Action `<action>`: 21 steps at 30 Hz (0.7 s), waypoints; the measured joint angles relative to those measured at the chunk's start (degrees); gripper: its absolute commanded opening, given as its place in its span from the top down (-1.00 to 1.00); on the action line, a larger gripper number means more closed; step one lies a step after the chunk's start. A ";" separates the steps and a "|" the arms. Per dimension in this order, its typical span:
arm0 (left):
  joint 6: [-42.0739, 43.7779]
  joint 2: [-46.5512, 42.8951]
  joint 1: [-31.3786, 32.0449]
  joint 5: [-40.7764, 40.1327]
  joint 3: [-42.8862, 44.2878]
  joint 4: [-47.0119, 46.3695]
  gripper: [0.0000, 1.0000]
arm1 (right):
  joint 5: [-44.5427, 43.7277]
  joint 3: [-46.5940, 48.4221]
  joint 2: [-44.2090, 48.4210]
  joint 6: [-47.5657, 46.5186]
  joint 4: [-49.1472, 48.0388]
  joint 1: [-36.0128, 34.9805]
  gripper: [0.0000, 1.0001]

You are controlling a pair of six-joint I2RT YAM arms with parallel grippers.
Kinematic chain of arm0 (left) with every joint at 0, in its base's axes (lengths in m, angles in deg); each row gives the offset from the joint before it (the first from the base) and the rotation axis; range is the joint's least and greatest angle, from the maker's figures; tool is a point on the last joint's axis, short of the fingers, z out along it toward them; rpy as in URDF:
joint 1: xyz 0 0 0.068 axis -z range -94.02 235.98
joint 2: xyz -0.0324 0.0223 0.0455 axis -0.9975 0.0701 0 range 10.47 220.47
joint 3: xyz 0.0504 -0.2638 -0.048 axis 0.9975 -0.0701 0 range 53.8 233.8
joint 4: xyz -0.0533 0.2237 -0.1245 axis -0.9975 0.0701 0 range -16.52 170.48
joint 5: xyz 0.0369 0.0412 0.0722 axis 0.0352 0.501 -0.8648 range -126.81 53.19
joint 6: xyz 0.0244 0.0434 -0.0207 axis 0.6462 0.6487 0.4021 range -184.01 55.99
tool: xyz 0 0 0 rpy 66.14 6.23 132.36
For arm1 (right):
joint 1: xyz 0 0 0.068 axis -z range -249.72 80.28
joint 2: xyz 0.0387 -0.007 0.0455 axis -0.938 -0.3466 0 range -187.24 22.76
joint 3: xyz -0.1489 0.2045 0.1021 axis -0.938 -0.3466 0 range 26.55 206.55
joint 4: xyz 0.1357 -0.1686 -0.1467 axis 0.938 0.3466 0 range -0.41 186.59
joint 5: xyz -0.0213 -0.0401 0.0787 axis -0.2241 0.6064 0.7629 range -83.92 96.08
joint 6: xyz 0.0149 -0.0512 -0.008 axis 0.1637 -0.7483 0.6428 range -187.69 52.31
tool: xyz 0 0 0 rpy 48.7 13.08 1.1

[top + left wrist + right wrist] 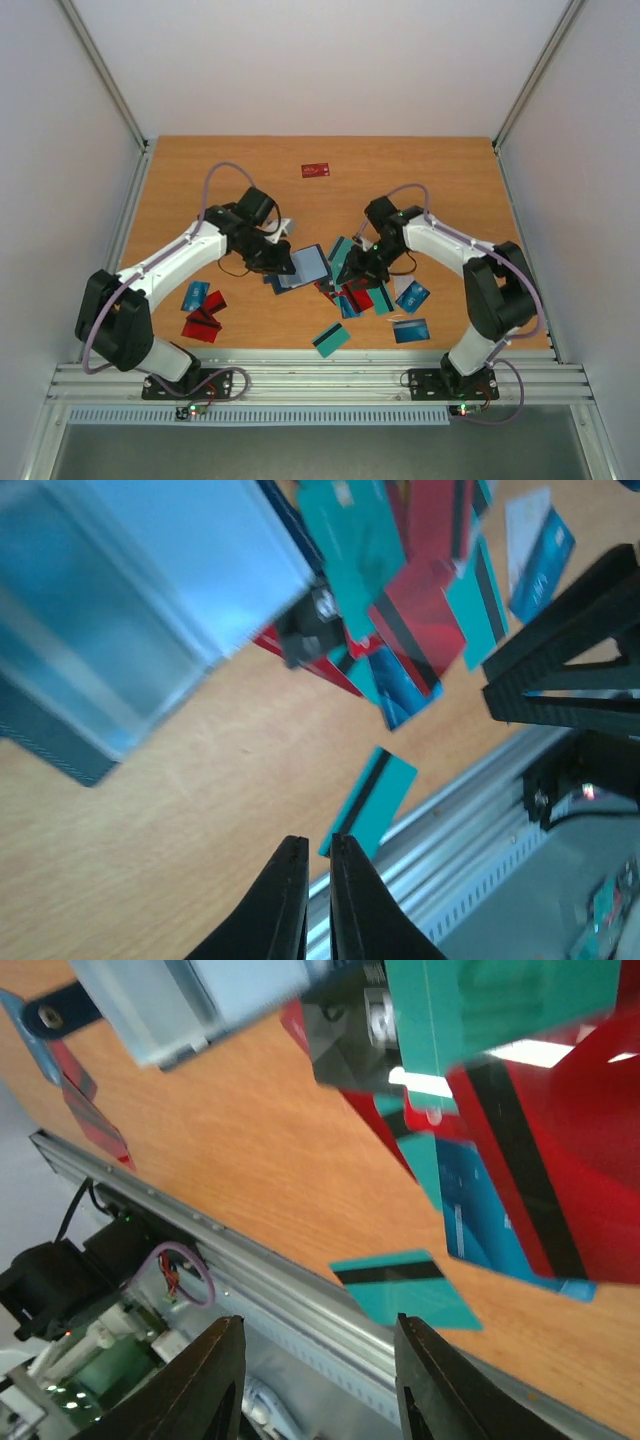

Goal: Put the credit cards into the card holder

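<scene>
Entry, early stage: I log the dark navy folding card holder (306, 266) open at centre of the wooden table (450, 170), no card visibly inside, thin plastic credit cards (330, 338) strewn from its 3 to 8 o'clock, left gripper (318, 842) clenched empty, right gripper (320, 1330) released.

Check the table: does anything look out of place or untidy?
One red card lies alone at the far side, apart from the rest. Some of the other credit cards lie in an overlapping heap beside the card holder, and others are scattered over the near side.
</scene>
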 measured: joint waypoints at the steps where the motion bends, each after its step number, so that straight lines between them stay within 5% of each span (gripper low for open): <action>1: -0.04 0.00 1.46 0.39 -0.11 -0.07 0.80 | 0.85 -2.95 1.73 1.55 -2.01 -0.04 0.07; 9: -2.38 1.77 11.21 1.95 -2.10 -0.72 0.78 | 4.31 -24.55 16.35 16.83 -16.20 -1.60 -0.13; 21: -4.55 13.22 16.76 1.57 -3.87 -4.44 0.81 | -0.72 -34.71 22.80 32.02 -26.14 -13.14 -0.22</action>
